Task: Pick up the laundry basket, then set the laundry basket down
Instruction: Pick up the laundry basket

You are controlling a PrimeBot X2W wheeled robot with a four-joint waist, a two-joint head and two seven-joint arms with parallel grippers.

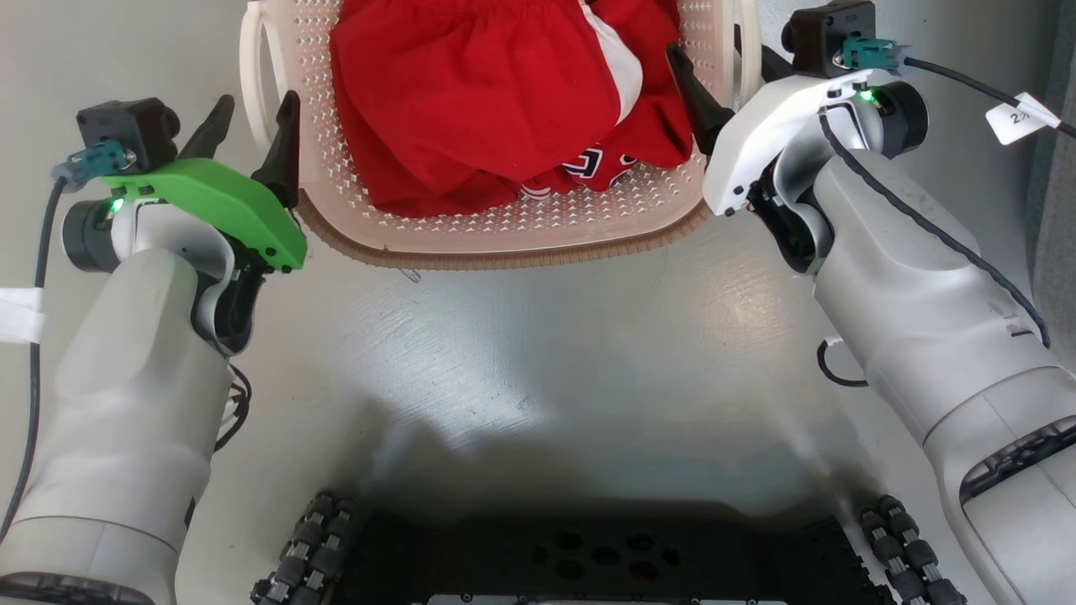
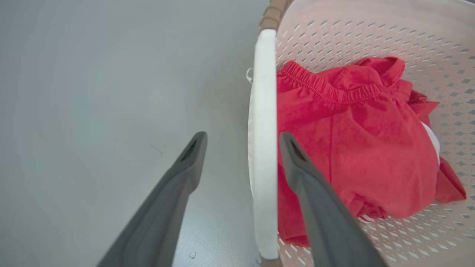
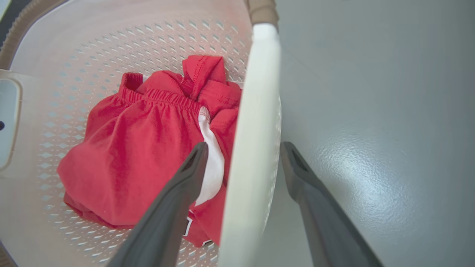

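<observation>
Left gripper (image 2: 242, 137): released; its long, dark, tapered fingers are parted either side of the left handle (image 2: 263, 111).
Right gripper (image 3: 243, 146): released, astride the right handle (image 3: 256, 111); one finger is held inside the basket, above the cloth.
Handles: smooth white plastic loops, narrow and flat.
Laundry basket (image 1: 504, 256): cream plastic, walls pierced with small diamond holes, rim brown and ribbed; set on the floor between the two grippers.
Red garment (image 1: 471, 101): soft crumpled cloth with a gathered waistband and a white stripe; its print is partly folded under.
Floor (image 1: 538, 353): grey, glossy, lightly scuffed.
Cut off: the basket's far end, at the head view's top edge.
</observation>
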